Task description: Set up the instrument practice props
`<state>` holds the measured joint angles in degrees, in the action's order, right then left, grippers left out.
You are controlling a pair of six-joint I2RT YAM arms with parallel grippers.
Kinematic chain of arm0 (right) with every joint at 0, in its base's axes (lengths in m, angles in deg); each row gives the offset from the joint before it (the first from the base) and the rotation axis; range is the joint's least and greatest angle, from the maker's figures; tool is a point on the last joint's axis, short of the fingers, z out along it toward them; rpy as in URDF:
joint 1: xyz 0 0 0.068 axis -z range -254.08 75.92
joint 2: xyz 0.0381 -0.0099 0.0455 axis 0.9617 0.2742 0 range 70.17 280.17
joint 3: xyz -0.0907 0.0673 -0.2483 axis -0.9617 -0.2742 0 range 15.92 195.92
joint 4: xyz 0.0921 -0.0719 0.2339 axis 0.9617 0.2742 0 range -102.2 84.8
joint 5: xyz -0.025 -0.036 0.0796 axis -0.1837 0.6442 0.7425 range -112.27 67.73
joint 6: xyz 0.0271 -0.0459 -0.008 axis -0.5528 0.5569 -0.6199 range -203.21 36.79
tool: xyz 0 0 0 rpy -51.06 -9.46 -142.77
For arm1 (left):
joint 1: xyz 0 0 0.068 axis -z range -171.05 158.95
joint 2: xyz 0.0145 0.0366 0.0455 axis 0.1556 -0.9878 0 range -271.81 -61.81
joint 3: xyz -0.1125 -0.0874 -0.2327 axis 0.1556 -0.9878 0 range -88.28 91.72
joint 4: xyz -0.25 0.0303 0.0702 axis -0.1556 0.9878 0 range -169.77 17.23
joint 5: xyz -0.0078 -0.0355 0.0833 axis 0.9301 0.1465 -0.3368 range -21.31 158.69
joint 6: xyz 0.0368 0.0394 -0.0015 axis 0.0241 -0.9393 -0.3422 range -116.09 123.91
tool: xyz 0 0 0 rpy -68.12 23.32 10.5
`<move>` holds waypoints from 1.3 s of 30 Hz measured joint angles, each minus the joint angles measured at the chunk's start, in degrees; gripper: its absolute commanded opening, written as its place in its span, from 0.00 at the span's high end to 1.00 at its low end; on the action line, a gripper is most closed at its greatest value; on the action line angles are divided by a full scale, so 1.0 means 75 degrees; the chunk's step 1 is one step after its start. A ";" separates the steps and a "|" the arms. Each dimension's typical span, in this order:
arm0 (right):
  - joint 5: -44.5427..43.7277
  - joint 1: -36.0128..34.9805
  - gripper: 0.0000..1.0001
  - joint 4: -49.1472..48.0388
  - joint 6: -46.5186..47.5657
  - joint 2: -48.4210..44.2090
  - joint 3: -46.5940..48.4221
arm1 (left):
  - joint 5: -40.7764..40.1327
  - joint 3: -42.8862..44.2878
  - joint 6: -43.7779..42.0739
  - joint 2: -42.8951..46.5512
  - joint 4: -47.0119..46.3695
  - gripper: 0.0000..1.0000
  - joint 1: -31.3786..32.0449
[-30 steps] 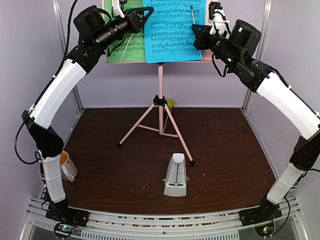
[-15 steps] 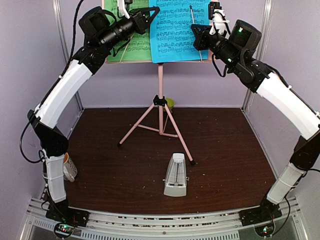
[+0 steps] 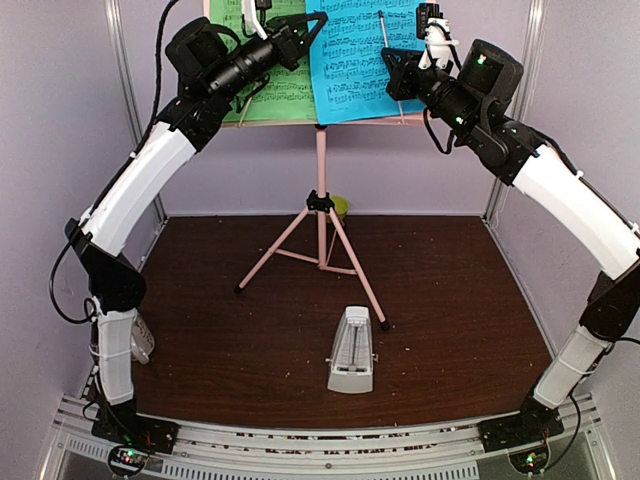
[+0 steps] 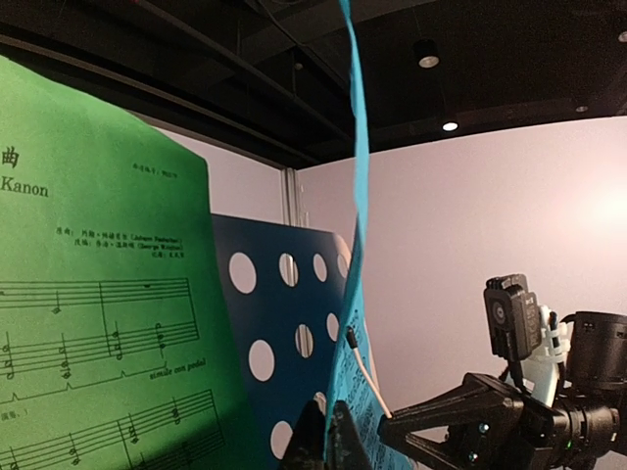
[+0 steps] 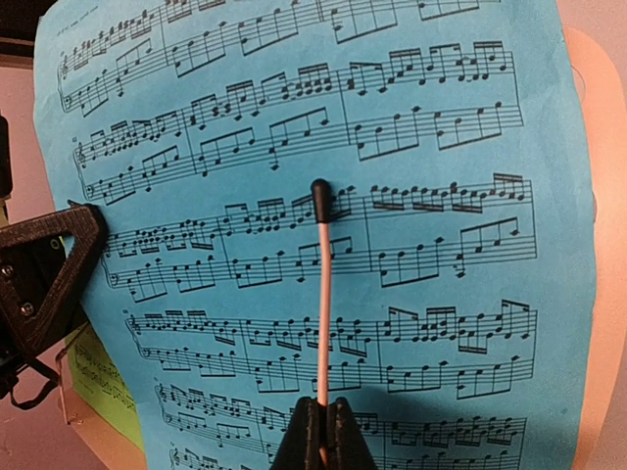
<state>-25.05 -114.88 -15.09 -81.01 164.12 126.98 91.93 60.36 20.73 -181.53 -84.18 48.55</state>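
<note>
We find the green sheet [image 3: 280, 97] flat on the left half of the music stand [image 3: 321, 170]. The left gripper [image 4: 323, 436] is pinched on the blue sheet [image 3: 355, 50] at its left edge, which stands off the stand's desk. The right gripper [image 5: 320, 416] clasps the stand's retaining wire [image 5: 322, 294] in front of that sheet. We advise seating the sheet flat under the wire before release. The metronome [image 3: 351, 350] stands before the stand's feet

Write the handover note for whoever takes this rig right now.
The left gripper is shut on the blue sheet at its left edge.
The right gripper is shut on the wire of the stand, in front of the blue sheet.
The green sheet is on the desk, left of the blue.
The metronome stands on the table before the stand.
Done: stand up, both sheets on it.
Left: release sheet and wire; check the metronome.
</note>
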 measured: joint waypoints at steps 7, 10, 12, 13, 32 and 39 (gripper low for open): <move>0.0012 0.0000 1.00 0.0000 -0.0003 0.0000 -0.0003 | 0.0163 0.0003 -0.0233 -0.0047 -0.0052 1.00 0.0052; 0.0023 0.0000 1.00 0.0000 0.0000 0.0000 -0.0003 | 0.0224 0.0003 -0.0361 -0.0055 -0.0055 1.00 0.0052; 0.0029 0.0000 1.00 -0.0003 -0.0003 0.0000 -0.0006 | 0.0283 0.0003 -0.0446 -0.0061 -0.0055 1.00 0.0052; 0.0029 0.0000 1.00 -0.0003 -0.0003 0.0000 -0.0009 | 0.0309 0.0003 -0.0490 -0.0067 -0.0055 0.98 0.0052; 0.0172 -0.0067 0.73 -0.0055 -0.0108 -0.0012 -0.0052 | 0.0326 0.0003 -0.0778 -0.0070 -0.0017 0.67 0.0061; 0.0169 -0.0085 0.67 -0.0038 -0.0082 -0.0391 -0.0621 | 0.0300 -0.0256 -0.0831 0.0108 0.0029 0.63 0.0079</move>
<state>-23.79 -115.51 -15.38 -81.63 161.19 122.33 94.18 58.44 14.50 -180.72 -83.96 49.14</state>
